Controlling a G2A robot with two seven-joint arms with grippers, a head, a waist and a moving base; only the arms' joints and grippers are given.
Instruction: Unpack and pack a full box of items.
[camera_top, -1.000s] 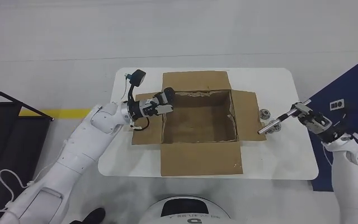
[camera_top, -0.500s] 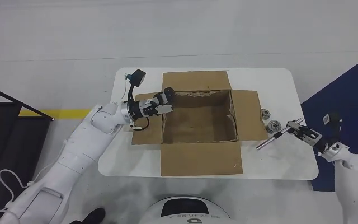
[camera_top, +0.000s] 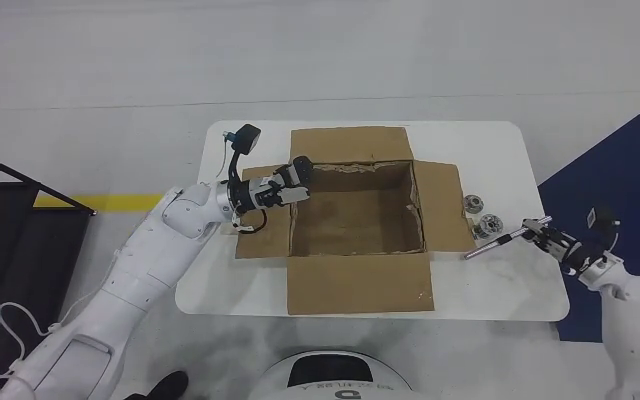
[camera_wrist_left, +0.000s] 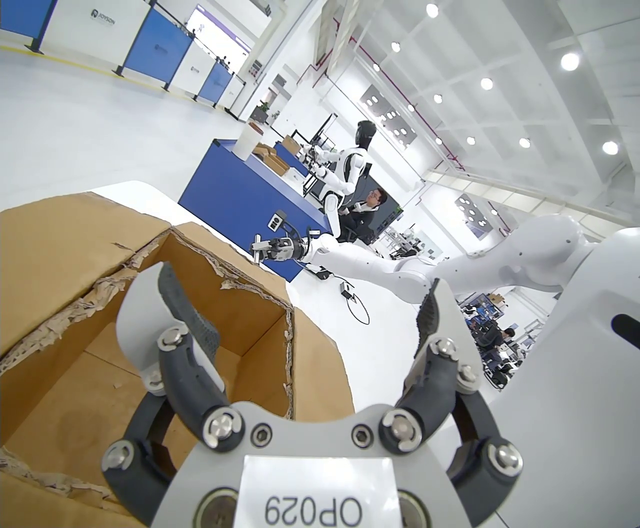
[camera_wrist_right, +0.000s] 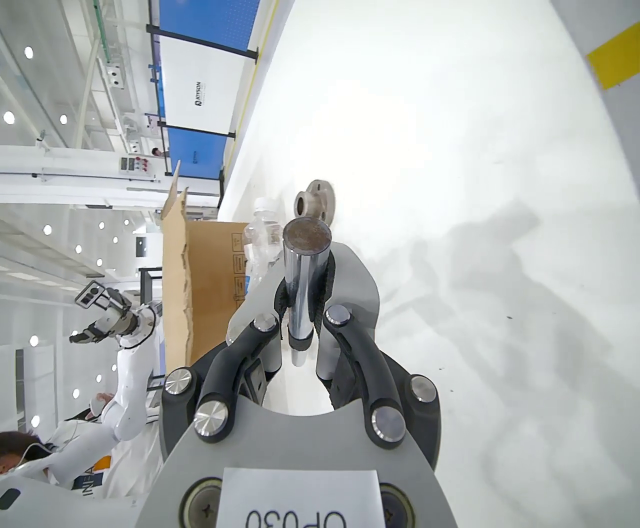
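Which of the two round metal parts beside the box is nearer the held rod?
The part nearer the robot, just beside the rod in the right claw; the other lies farther back.

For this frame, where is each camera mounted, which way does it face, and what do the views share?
Top view: above the arms, looking down on the table and open box; both arms show.
Left wrist view: on the left wrist, facing across the box toward the far right arm; open left gripper in front.
Right wrist view: on the right wrist, facing along the rod in the shut right gripper toward the box.
Shared: all three show the box.
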